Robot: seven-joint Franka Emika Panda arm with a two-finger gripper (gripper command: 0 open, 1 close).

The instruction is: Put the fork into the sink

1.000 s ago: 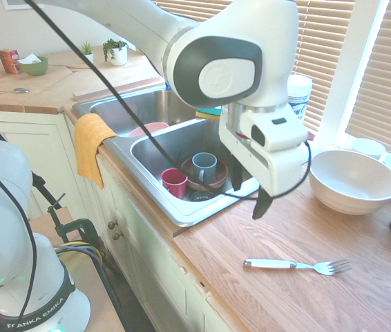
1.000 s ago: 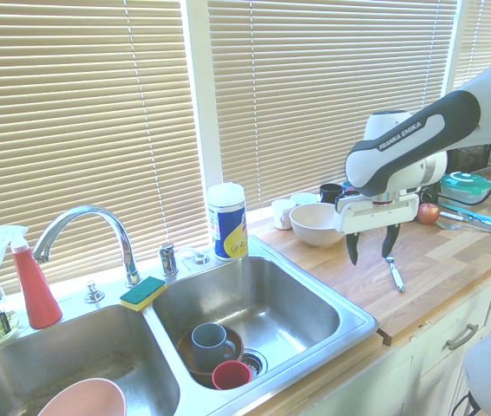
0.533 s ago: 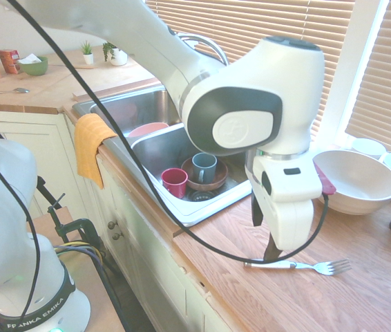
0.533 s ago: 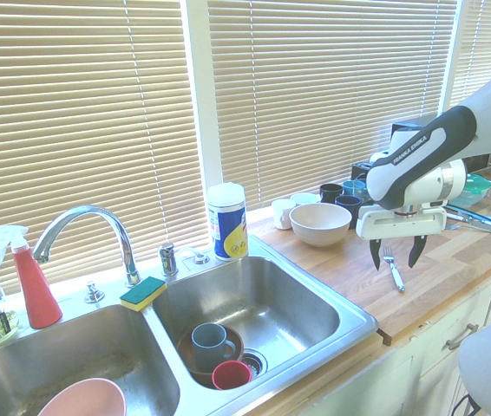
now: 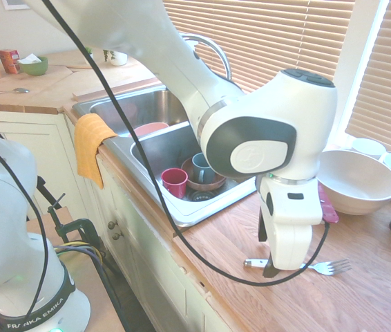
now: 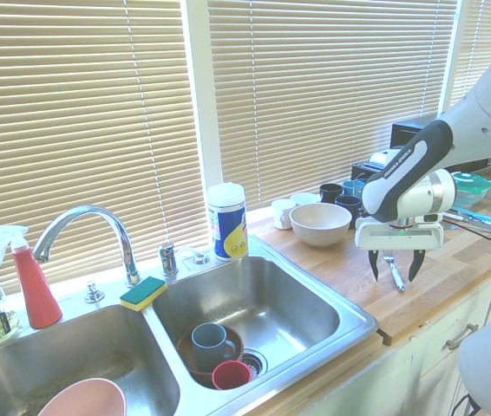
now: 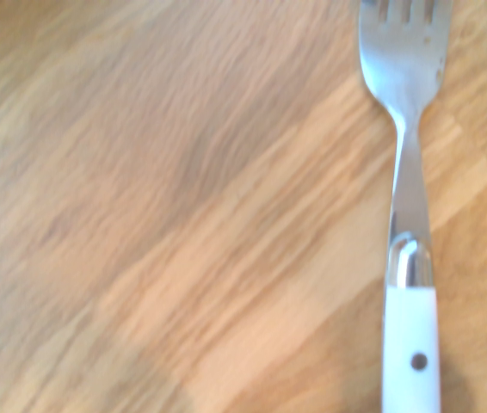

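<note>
Two dark fingers of the hand (image 6: 392, 276) stand wide apart and point straight down at the worktop (image 5: 361, 297), with nothing held between them. The fork (image 6: 394, 272) lies flat on the wood between and just below the fingers, and I cannot tell if a fingertip already touches it. The handle seems to sit under the hand while the tines (image 5: 334, 266) stick out past it, on the side far from the sink (image 6: 263, 316). I think the hand is placed like this so that the fingers can close across the thin handle, one on each side.

The wrist view shows the fork (image 7: 407, 258) with its white handle and silver tines on bare wood. The sink is close to the fork, on the same stretch of worktop. A cream bowl (image 6: 319, 223) stands on the worktop near the fork, between it and the window, and cups and a brown dish sit in the sink basin nearest the fork.
</note>
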